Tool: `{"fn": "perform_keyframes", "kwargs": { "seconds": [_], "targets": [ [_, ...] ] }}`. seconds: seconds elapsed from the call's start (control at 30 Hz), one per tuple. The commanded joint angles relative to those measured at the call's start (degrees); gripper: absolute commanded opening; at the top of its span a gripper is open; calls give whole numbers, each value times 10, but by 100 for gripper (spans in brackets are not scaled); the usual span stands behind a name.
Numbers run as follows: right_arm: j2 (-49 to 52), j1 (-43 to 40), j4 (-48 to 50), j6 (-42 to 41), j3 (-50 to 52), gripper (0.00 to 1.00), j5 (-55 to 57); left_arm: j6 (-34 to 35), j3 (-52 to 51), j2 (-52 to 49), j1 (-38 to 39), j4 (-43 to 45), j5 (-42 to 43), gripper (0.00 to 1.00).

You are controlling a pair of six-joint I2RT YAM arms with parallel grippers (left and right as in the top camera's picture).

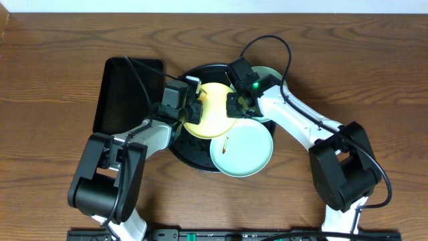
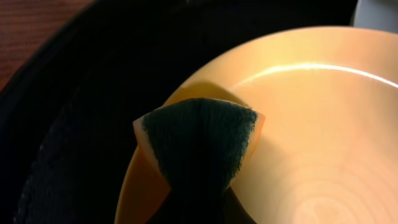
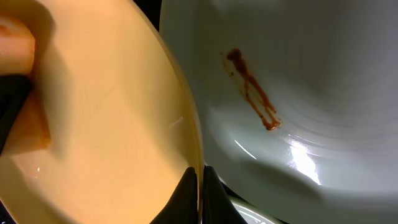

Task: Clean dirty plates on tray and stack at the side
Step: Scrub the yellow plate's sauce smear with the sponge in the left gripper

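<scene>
The pale yellow plate (image 1: 212, 114) lies tilted on the round black tray (image 1: 190, 159). My right gripper (image 1: 235, 105) is shut on its right rim, seen edge-on between the fingers (image 3: 200, 186). My left gripper (image 1: 192, 110) is shut on a folded yellow sponge with a dark green scouring face (image 2: 199, 137), pressed on the plate's left rim (image 2: 311, 124). A mint-green plate (image 1: 244, 150) with a brown streak (image 3: 252, 90) lies at the tray's front right, partly under the yellow plate. A second mint-green plate (image 1: 270, 72) shows behind my right arm.
A rectangular black tray (image 1: 124, 94) lies on the wooden table left of the round tray, close to my left arm. A black cable loops over the right arm (image 1: 284, 50). Both arm bases stand at the front edge.
</scene>
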State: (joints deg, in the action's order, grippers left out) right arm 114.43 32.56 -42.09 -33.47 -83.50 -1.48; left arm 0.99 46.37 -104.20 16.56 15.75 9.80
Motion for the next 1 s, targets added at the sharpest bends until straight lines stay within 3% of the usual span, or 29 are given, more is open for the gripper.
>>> {"fn": "perform_keyframes", "kwargs": {
  "seconds": [0.0,0.97],
  "targets": [
    [0,9,1,10,0,2,-5,-12,-4,-23,-2,2,-15,7],
    [0,9,17,10,0,1,-5,-12,-4,-40,-3,66,-15,8]
  ]
}}
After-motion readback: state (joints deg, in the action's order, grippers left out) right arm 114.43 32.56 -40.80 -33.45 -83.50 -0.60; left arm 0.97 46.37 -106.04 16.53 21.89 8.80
